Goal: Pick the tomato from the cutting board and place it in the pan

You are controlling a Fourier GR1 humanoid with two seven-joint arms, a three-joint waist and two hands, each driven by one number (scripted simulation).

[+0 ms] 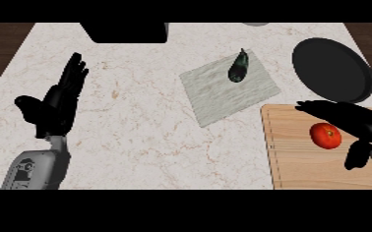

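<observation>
A red tomato [325, 135] lies on the wooden cutting board [298, 162] at the lower right. My right hand [347, 119] comes in from the right edge and arches over the tomato, fingers spread above it and thumb below it, not closed on it. The black pan [331, 70] sits just beyond the board near the right edge. My left hand [56, 103] rests open at the left, fingers pointing up, away from everything.
A dark eggplant [238, 67] lies on a grey marble slab [227, 93] in the middle of the counter. A black box-like object [125, 31] stands at the back edge. A grey round item [256, 24] peeks in at the top.
</observation>
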